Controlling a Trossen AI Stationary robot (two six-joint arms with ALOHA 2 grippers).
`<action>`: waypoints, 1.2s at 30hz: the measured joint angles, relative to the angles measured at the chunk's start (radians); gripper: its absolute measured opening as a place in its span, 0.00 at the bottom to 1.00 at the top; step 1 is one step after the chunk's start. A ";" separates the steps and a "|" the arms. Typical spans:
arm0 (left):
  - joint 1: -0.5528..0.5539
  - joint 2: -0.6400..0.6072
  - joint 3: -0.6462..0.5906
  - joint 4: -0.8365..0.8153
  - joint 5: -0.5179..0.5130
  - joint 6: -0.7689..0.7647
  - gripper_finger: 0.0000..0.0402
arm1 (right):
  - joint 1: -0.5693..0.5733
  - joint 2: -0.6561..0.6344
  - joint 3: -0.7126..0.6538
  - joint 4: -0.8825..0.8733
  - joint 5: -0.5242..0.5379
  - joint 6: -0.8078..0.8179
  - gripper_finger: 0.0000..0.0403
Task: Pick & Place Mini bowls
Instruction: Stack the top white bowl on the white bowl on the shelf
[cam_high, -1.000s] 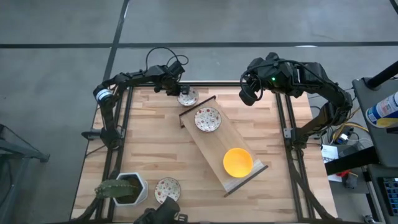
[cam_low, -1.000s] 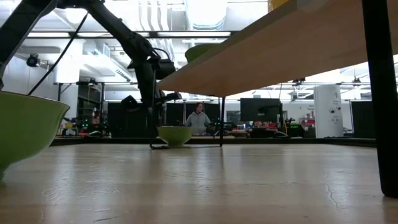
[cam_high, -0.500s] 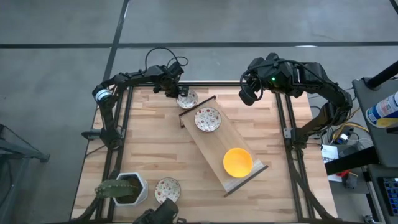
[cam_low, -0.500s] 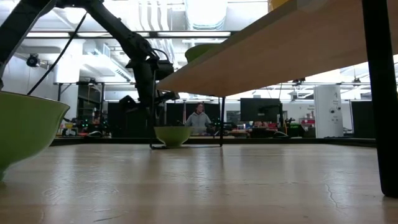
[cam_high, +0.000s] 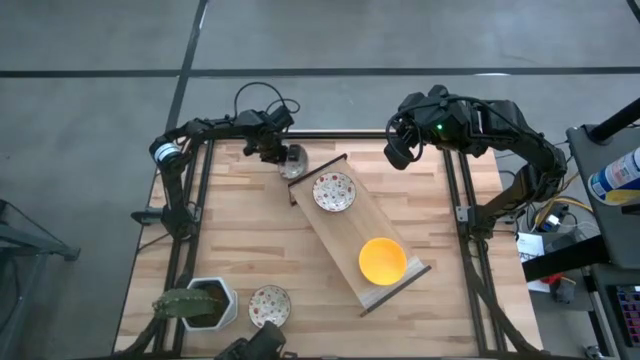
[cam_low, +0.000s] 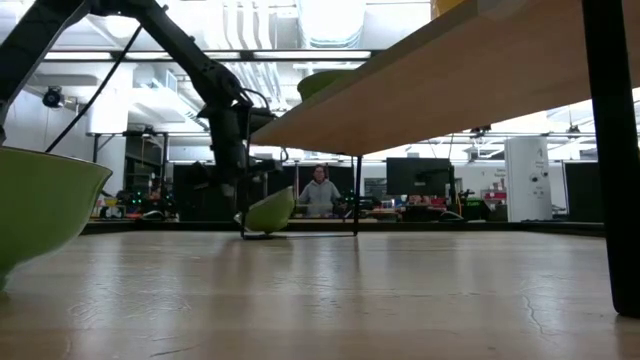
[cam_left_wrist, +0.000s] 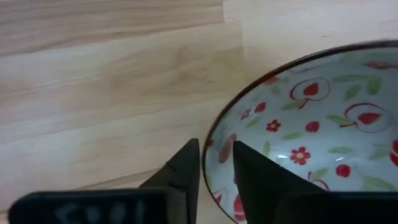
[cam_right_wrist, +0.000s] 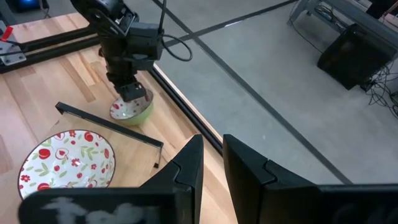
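Observation:
My left gripper (cam_high: 281, 152) (cam_left_wrist: 216, 163) is at the table's far edge, left of middle, part open around the rim of a white mini bowl with red flowers (cam_high: 291, 161) (cam_left_wrist: 311, 118). That bowl is green outside and stands tilted in the low view (cam_low: 268, 212). A second patterned bowl (cam_high: 334, 191) and a yellow bowl (cam_high: 382, 260) sit on a slanted wooden tray (cam_high: 365, 215). A third patterned bowl (cam_high: 269, 305) rests on the table near its near edge. My right gripper (cam_high: 398, 158) (cam_right_wrist: 212, 163) hangs slightly open above the far right corner. My left gripper straddles the patterned bowl's rim (cam_left_wrist: 212, 134), with one finger (cam_left_wrist: 255, 180) inside the bowl and the other (cam_left_wrist: 185, 171) outside. The fingers come from above, pointing down. The bowl is tipped up, its lower side close to the table.
The tray's dark far end rail (cam_high: 318, 170) stands right beside the tipped bowl. A white hexagonal pot with a green plant (cam_high: 205, 303) sits at the near left corner. Bare wood lies left of the tray. A person (cam_low: 320, 190) shows far behind the table.
My left gripper has shifted a little toward the table's near edge. The bowl sat level on the table a second ago; it now stands tipped, one side raised.

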 joint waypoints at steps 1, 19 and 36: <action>0.000 0.000 0.002 0.000 0.000 -0.007 0.23 | 0.000 0.000 0.000 0.000 0.000 0.000 0.14; -0.012 -0.002 0.007 0.097 0.099 -0.080 0.24 | 0.000 0.000 -0.012 0.002 0.006 -0.004 0.14; -0.006 -0.007 0.008 0.105 0.051 0.011 0.01 | 0.000 0.000 -0.036 0.002 0.029 -0.004 0.14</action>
